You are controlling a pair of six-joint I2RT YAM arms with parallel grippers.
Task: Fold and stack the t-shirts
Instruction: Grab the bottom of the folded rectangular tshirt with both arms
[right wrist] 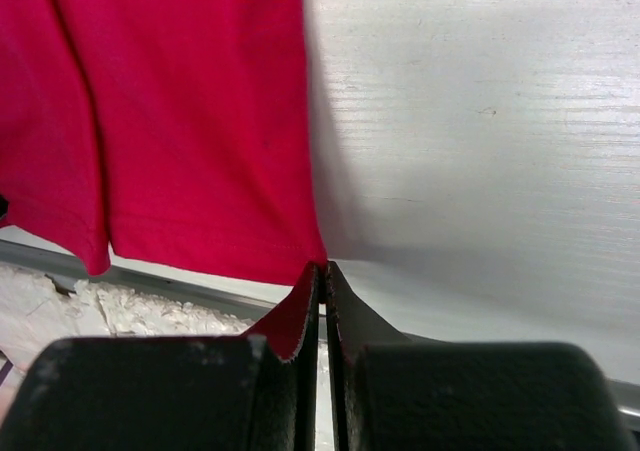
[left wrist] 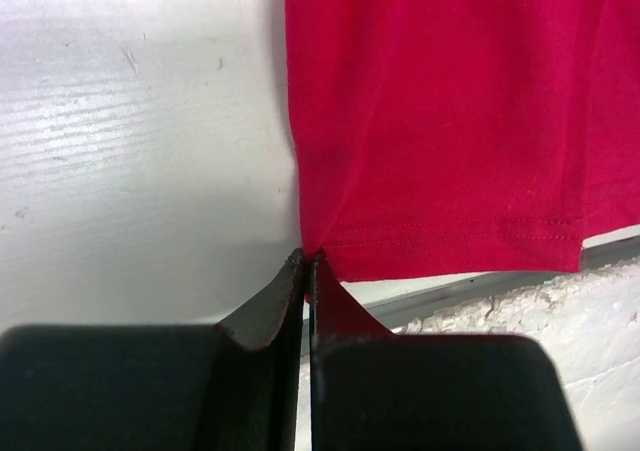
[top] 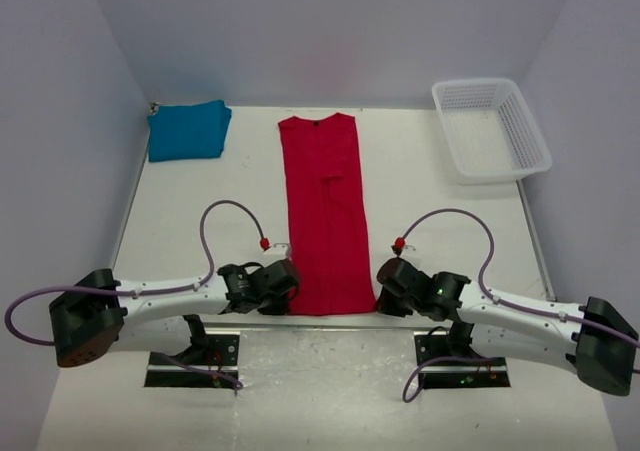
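Left claw [left wrist: 307, 261] and right claw [right wrist: 322, 268] pinch near hem corners of the red t-shirt [top: 325, 221] (table [top: 430, 221] flanks it).

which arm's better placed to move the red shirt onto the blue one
Left, likely: the teal shirt lies far left, and the left gripper is shut on a near corner of the red shirt.

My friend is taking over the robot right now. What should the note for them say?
Left gripper: shut on the near left hem corner of the red t-shirt.
Right gripper: shut on its near right hem corner.
The red t-shirt lies flat mid-table, a long narrow strip, collar at the far end.
Teal t-shirt: folded, at the far left corner.
Done: teal one folded; red one's sides folded in.
Left: fold the red strip shorter, then stack both.
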